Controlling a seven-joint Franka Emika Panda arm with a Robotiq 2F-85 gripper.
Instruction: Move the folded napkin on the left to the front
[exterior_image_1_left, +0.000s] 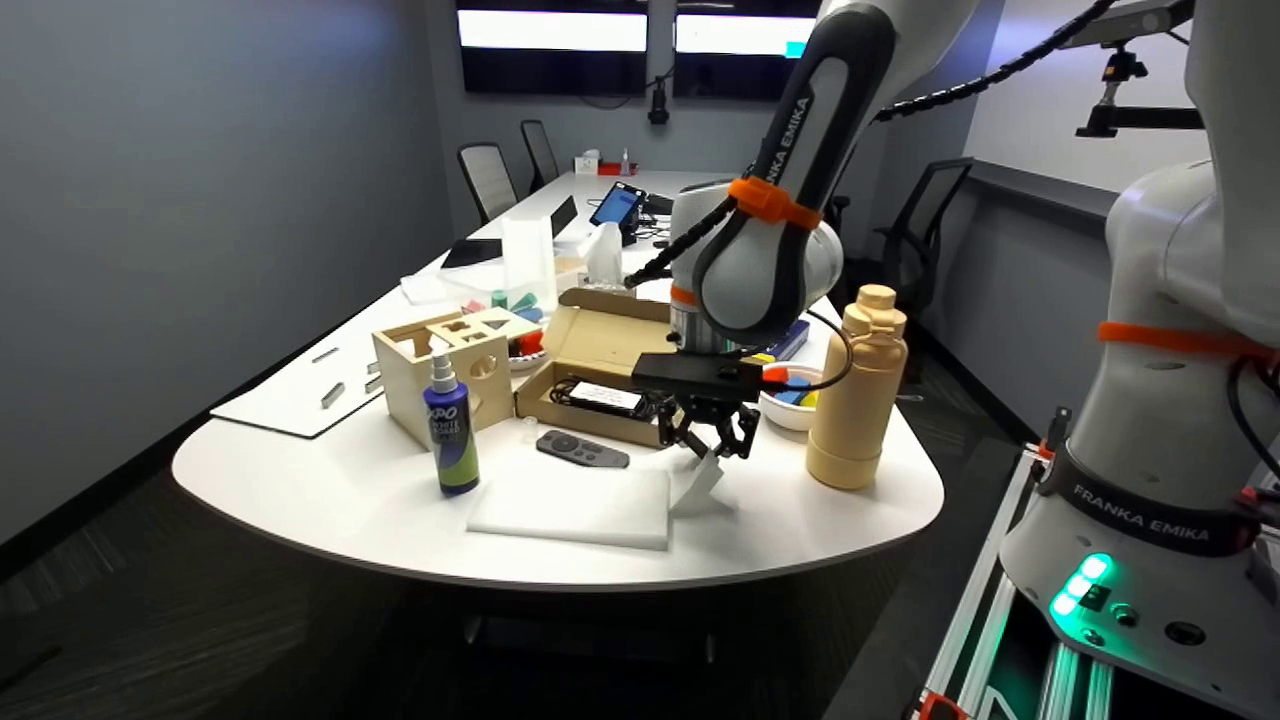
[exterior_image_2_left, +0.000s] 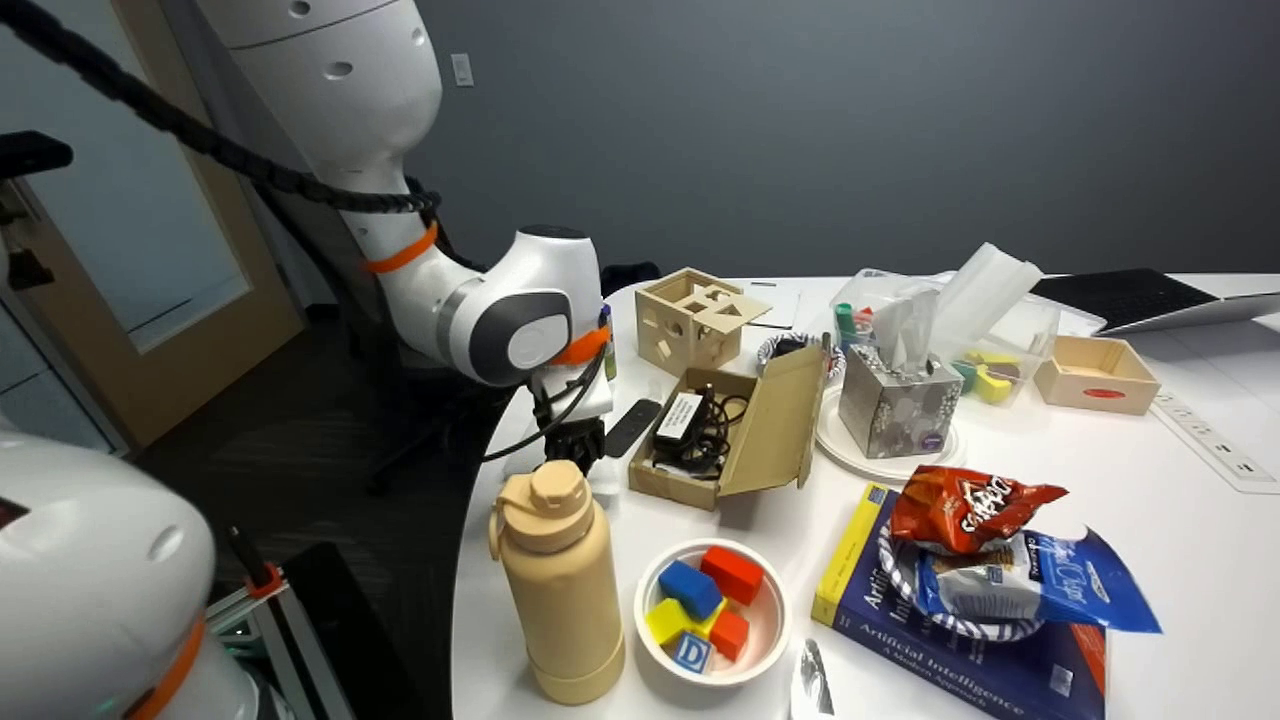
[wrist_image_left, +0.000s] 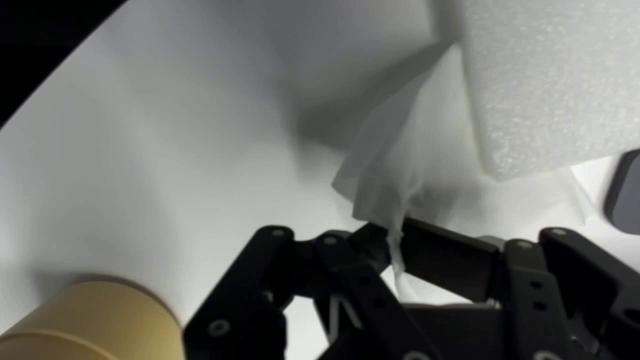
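Note:
The small white folded napkin is pinched at its upper part by my gripper, with creased folds hanging below the fingertips. In the wrist view the napkin runs up between the two fingertips of the gripper, which are closed on it. Its lower part spreads down beside the corner of the wider white sheet, which also shows in the wrist view. I cannot tell how much of the napkin rests on the table. In an exterior view the gripper is partly hidden behind the tan bottle.
The tan bottle also stands right of the gripper in an exterior view. An open cardboard box and a bowl of blocks are behind. A remote and spray bottle stand left. The table's rounded edge is near.

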